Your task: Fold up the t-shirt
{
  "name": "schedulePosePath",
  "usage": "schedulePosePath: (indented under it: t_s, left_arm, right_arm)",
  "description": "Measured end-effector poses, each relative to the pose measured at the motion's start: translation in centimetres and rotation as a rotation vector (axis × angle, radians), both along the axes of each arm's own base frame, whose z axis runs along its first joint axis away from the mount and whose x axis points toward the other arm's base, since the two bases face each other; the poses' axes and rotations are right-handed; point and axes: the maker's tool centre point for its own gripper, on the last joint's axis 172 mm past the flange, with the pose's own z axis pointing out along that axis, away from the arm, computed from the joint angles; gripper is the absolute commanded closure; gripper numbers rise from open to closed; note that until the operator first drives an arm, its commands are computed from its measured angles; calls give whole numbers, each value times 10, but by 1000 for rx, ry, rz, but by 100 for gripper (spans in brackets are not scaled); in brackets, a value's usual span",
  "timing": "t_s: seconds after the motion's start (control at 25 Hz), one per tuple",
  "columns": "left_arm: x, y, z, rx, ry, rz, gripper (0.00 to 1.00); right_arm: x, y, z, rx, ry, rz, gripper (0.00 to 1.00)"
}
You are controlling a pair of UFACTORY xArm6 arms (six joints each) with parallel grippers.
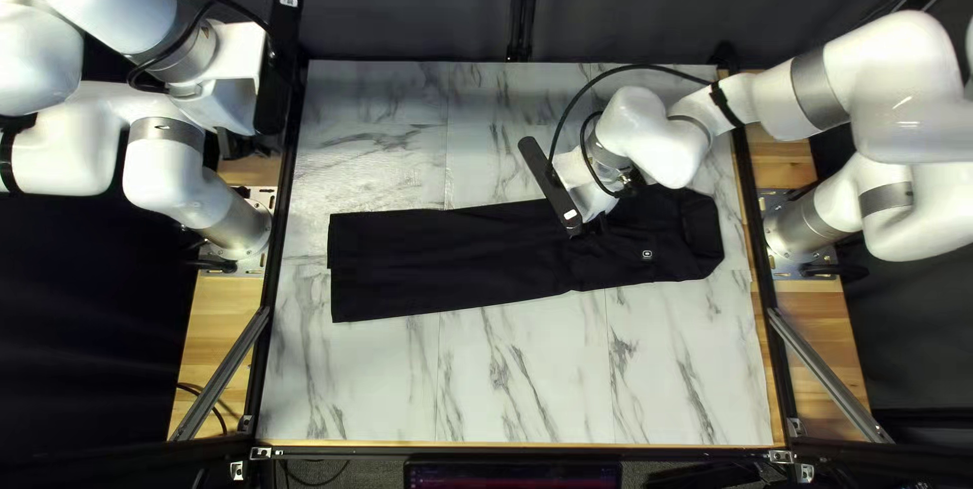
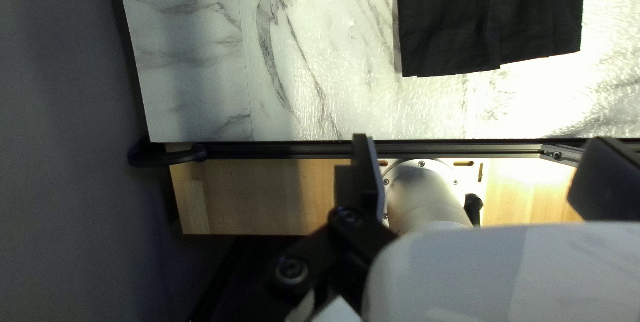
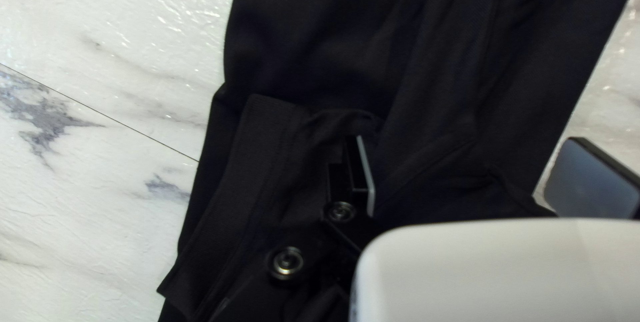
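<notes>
Our black t-shirt (image 1: 456,256) lies across the middle of the marbled tabletop (image 1: 527,378), folded lengthwise into a long strip, its bottom hem (image 1: 334,291) toward the left of the top left view and its collar (image 1: 699,226) toward the right. At the hem, two layers end slightly out of line.

For markings, we see a small pale emblem (image 1: 648,254) on the fabric near the collar, plus a white label (image 1: 289,1) on the dark bar of our left arm and another white sticker (image 1: 571,215) on our right arm's bar.

Our left gripper (image 1: 235,68) is raised outside the table's left edge, released, its fingers (image 2: 370,175) wide apart with nothing gripped; the wooden board (image 2: 267,192) and our arm's round base (image 2: 423,195) show beneath it.

Our right gripper (image 1: 616,203) is over the collar half of the shirt, also released, one finger above the folded-in sleeve (image 3: 263,155), the other by the garment's opposite edge; whether either touches cloth, we cannot tell
</notes>
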Motion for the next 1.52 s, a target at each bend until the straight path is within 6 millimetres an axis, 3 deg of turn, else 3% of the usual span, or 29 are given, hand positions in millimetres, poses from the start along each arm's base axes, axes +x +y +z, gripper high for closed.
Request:
schedulePosePath:
  t_s: [0.08, 0.12, 0.16, 0.28, 0.6, 0.92, 1.2, 1.44, 1.48, 1.52]
  left_arm:
    - [0, 0, 0, 0, 0, 0, 0]
    - [0, 0, 0, 0, 0, 0, 0]
    - [0, 0, 0, 0, 0, 0, 0]
    - [0, 0, 0, 0, 0, 0, 0]
    - [0, 0, 0, 0, 0, 0, 0]
    - [0, 0, 0, 0, 0, 0, 0]
    - [0, 0, 0, 0, 0, 0, 0]
    - [0, 0, 0, 0, 0, 0, 0]
    - [0, 0, 0, 0, 0, 0, 0]
    - [0, 0, 0, 0, 0, 0, 0]
  right_arm:
    - [2, -1, -3, 1, 7, 4, 63]
    - [3, 0, -5, 1, 10, 6, 92]
    - [4, 0, -6, 1, 13, 7, 98]
    - [4, 3, -11, -2, 19, 9, 100]
    - [4, 11, -2, -23, 24, 0, 100]
    - [10, 37, 14, -76, 48, -8, 100]
    - [14, 71, 4, -105, 76, -15, 100]
    - [-2, 80, -7, -108, 98, -24, 99]
    - [-4, 80, -8, -106, 100, -25, 88]
    - [-6, 80, -10, -105, 102, -24, 60]
